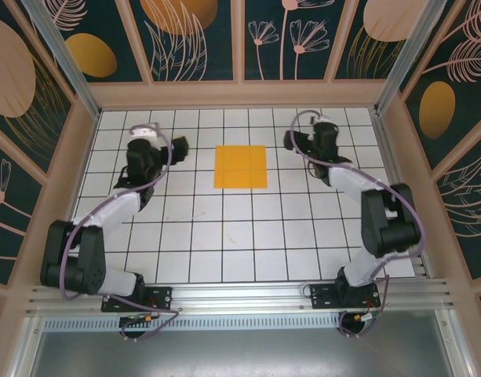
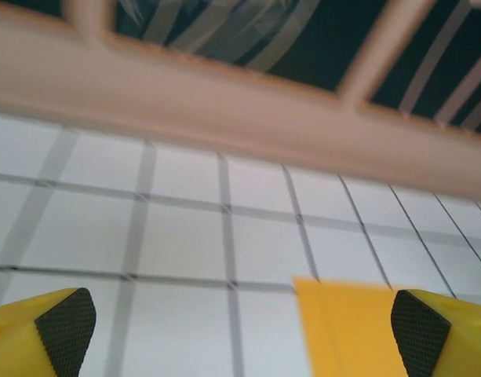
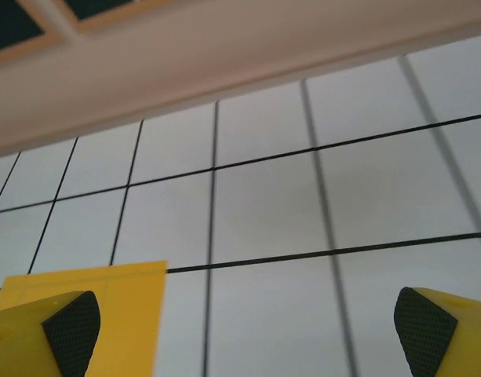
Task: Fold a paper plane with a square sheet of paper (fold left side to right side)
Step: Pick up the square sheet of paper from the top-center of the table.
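No fold yet: the paper point(image 1: 240, 166) lies flat on the counter point(image 1: 224, 243) between my left jaws and right jaws, both open.

Bright, even light casts only faint shadows; the left wrist view is blurred, the top view sharp.

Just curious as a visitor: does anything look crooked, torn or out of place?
Nothing stands out. The square sheet of paper lies flat, lined up with the grid on the table, between the open left hand and right hand, untouched.
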Robot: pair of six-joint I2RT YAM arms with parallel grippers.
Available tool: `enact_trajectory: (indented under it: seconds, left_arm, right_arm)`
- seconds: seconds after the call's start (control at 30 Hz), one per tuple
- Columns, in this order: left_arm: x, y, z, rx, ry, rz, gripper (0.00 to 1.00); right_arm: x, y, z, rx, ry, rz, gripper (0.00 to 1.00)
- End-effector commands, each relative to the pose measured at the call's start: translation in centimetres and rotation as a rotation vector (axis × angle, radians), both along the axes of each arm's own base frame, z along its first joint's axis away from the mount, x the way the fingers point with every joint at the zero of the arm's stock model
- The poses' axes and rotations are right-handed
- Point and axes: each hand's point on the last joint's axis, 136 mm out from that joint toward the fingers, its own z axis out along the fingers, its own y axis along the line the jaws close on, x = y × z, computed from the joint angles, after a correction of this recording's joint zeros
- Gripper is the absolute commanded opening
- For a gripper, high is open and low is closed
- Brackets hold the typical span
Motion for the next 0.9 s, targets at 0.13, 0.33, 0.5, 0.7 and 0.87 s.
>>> enact_trajectory:
  seconds: [0.13, 0.33, 0.5, 0.7, 0.87]
  left_arm:
    - [-1.5, -11.9, -5.5, -0.131, 0.346, -0.356, 0.98]
    - [-1.4, -15.5, -9.8, -0.112, 0.491, -0.416, 0.99]
    - [-1.8, -16.3, -12.6, -0.106, 0.566, -0.416, 0.98]
    - [-2.3, -16.3, -14.5, -0.091, 0.621, -0.41, 0.99]
    - [-2.8, -16.1, -15.9, -0.086, 0.658, -0.403, 0.98]
  right_arm:
    - [2.8, 6.8, -5.7, 0.067, 0.264, 0.053, 0.99]
    - [4.9, 10.5, -8.6, 0.052, 0.341, 0.085, 0.97]
    - [4.8, 12.3, -10.1, 0.025, 0.373, 0.117, 0.97]
    - [4.0, 13.4, -11.6, -0.003, 0.417, 0.16, 0.95]
    - [2.9, 14.4, -12.8, -0.025, 0.459, 0.194, 0.94]
